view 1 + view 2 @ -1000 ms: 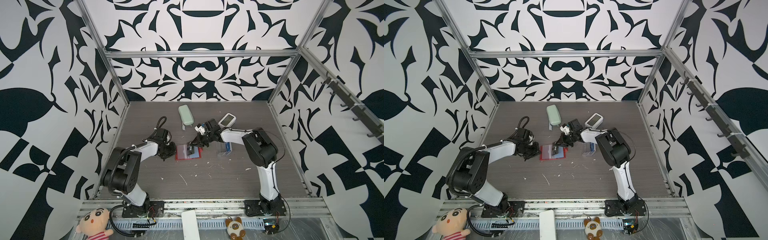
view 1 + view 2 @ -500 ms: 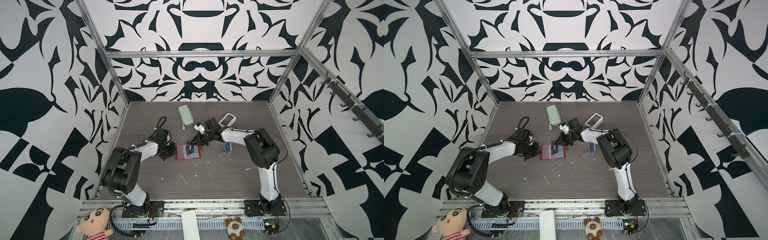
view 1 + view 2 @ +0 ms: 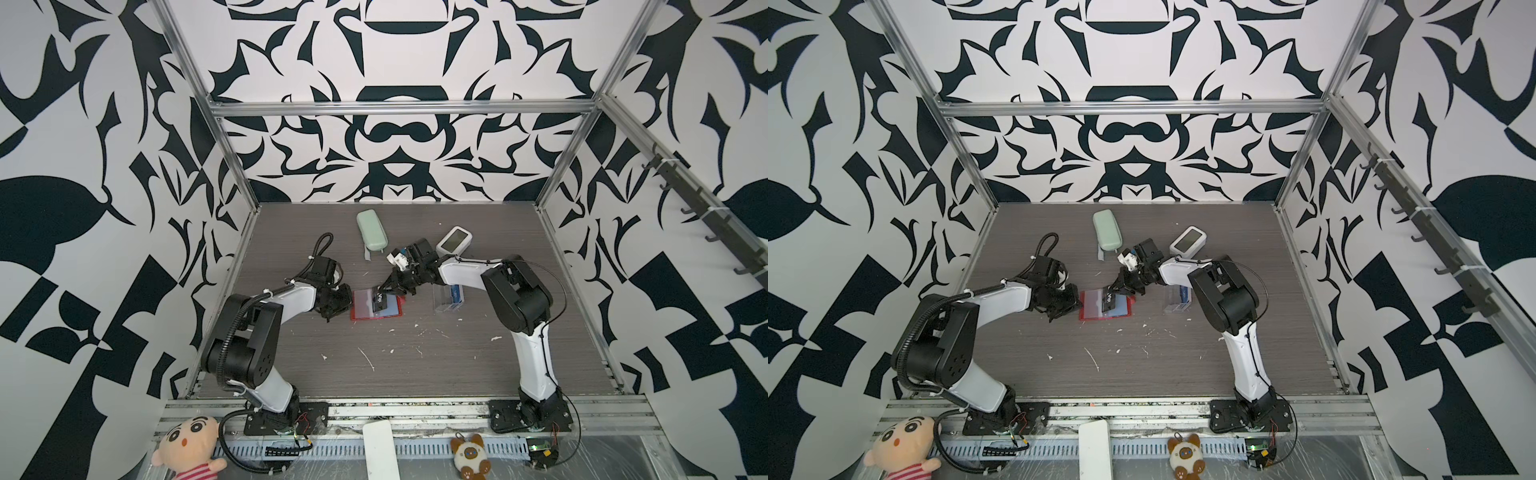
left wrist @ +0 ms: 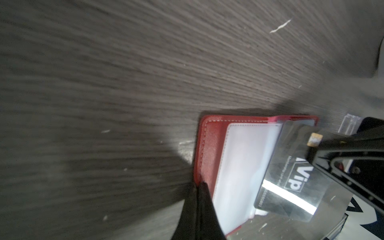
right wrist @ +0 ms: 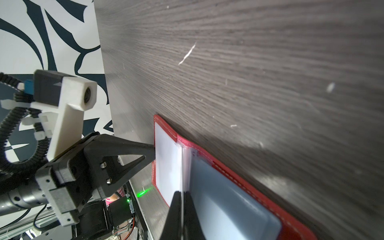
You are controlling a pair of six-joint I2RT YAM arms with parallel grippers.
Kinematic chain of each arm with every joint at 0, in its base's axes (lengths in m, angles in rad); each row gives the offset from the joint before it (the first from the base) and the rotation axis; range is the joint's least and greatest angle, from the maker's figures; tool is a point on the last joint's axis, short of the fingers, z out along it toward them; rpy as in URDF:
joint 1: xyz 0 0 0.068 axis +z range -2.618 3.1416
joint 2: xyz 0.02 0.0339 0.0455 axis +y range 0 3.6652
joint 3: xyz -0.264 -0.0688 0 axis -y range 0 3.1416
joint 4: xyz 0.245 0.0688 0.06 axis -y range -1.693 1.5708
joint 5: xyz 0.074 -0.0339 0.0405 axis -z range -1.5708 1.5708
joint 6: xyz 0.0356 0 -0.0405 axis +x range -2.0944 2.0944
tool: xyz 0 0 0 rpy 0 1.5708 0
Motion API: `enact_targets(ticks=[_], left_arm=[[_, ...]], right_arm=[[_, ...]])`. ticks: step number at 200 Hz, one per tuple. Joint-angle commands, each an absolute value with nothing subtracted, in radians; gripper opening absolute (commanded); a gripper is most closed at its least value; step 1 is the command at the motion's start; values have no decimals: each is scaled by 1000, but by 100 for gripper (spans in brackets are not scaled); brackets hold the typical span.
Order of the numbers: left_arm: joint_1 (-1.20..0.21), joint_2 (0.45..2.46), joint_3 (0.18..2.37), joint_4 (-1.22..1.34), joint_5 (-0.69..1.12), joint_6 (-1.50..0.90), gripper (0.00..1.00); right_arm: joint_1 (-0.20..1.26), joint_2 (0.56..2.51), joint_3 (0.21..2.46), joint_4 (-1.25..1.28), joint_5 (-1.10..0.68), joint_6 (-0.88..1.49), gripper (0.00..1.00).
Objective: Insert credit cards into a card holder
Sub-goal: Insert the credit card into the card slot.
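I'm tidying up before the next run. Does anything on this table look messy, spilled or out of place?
Yes: small white scraps lie strewn over the dark table near the open card holder, like litter. Nothing else looks spilled or damaged.

I'm working in a robotics lab cell: black-and-white patterned panels (image 3: 399, 50) on an aluminium frame (image 3: 399, 107) enclose a grey wood-grain tabletop (image 3: 415, 365), with two arms (image 3: 266, 328) (image 3: 528, 303) bolted to a slotted rail (image 3: 415, 409).

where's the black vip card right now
In both top views the black vip card sits mid-table over the open red card holder, pinched by the right end effector.
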State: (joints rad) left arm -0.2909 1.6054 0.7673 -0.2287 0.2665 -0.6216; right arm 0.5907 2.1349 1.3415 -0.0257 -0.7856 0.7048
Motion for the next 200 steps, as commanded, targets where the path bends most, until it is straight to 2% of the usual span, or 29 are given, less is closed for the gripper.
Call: enact_targets(ticks=[1, 200], left_arm=[[-291, 1607, 760, -268, 255, -623, 0], [-291, 1617, 752, -256, 257, -627, 0]], right_arm=[[600, 2137, 1380, -19, -810, 701, 0], [614, 2193, 1403, -34, -857, 708, 0]])
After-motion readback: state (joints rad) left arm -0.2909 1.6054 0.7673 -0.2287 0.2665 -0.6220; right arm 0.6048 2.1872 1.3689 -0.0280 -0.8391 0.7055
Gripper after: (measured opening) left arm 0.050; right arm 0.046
